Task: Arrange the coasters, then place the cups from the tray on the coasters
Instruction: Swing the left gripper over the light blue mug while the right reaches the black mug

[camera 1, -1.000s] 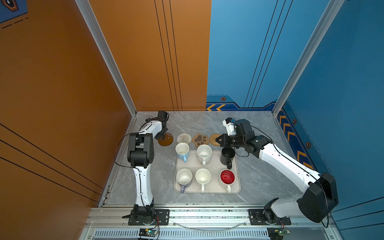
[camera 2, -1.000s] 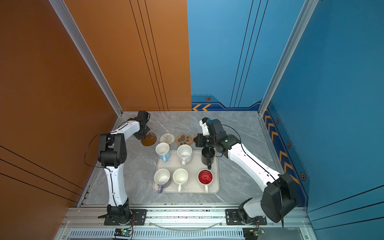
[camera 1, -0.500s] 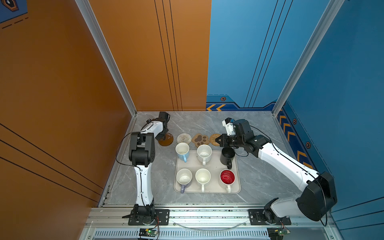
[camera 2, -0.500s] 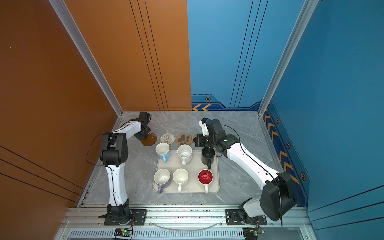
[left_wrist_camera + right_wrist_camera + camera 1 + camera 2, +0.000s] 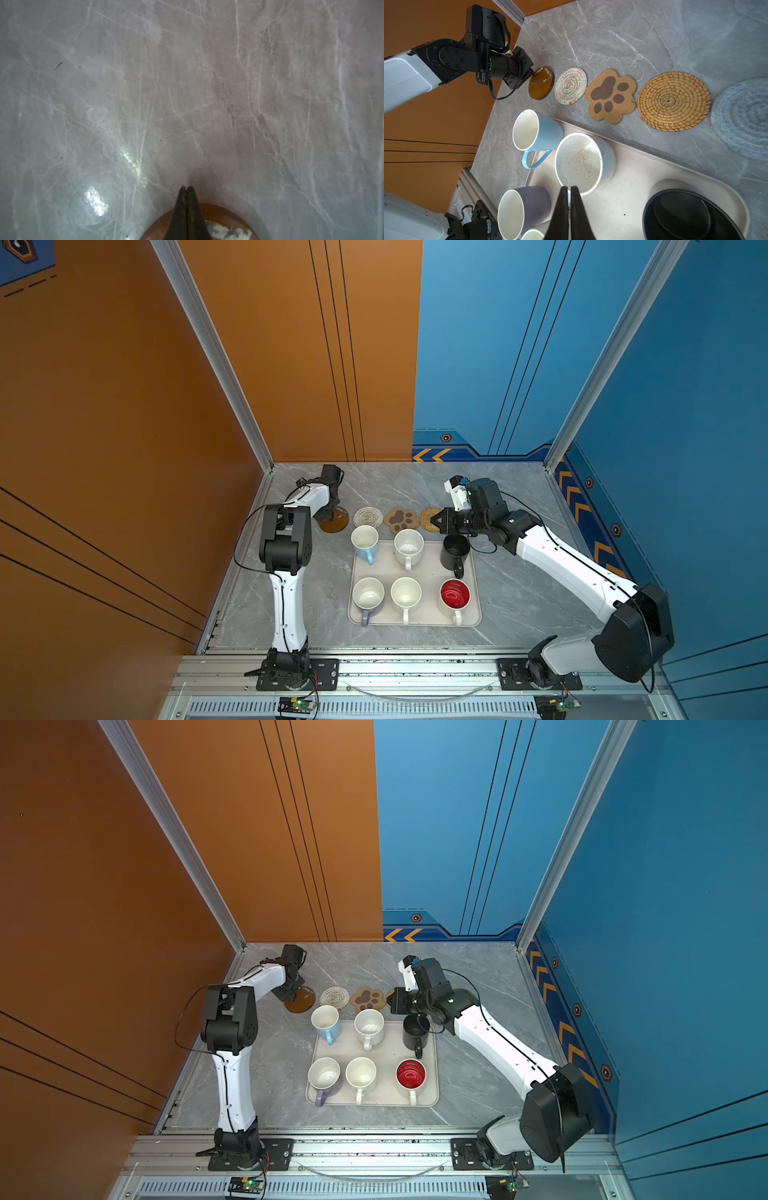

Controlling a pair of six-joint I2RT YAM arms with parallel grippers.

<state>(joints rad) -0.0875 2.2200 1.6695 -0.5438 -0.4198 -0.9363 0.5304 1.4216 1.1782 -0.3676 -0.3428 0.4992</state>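
Behind the cream tray (image 5: pixel 415 616) several coasters lie in a row: a brown disc (image 5: pixel 333 521), a white woven one (image 5: pixel 368 516), a paw shape (image 5: pixel 400 519) and a tan rattan one (image 5: pixel 428 517). The right wrist view adds a grey-blue woven one (image 5: pixel 743 118). On the tray stand several cups: light blue (image 5: pixel 365 542), speckled white (image 5: pixel 409 546), black (image 5: pixel 455 551), lilac (image 5: pixel 368 596), white (image 5: pixel 406 595) and red-inside (image 5: pixel 454 595). My left gripper (image 5: pixel 187 188) is shut, its tips down at the brown disc's far edge. My right gripper (image 5: pixel 569 188) is shut and empty, hovering over the rattan coaster's edge.
The orange wall and its metal post (image 5: pixel 249 439) stand close behind the left arm. The blue wall (image 5: pixel 665 489) closes the right side. Bare grey marble (image 5: pixel 415 485) stretches behind the coaster row, and more (image 5: pixel 523 593) lies right of the tray.
The left wrist has edged slightly to the right over the brown disc. The right arm, the cups and the other coasters look unmoved.
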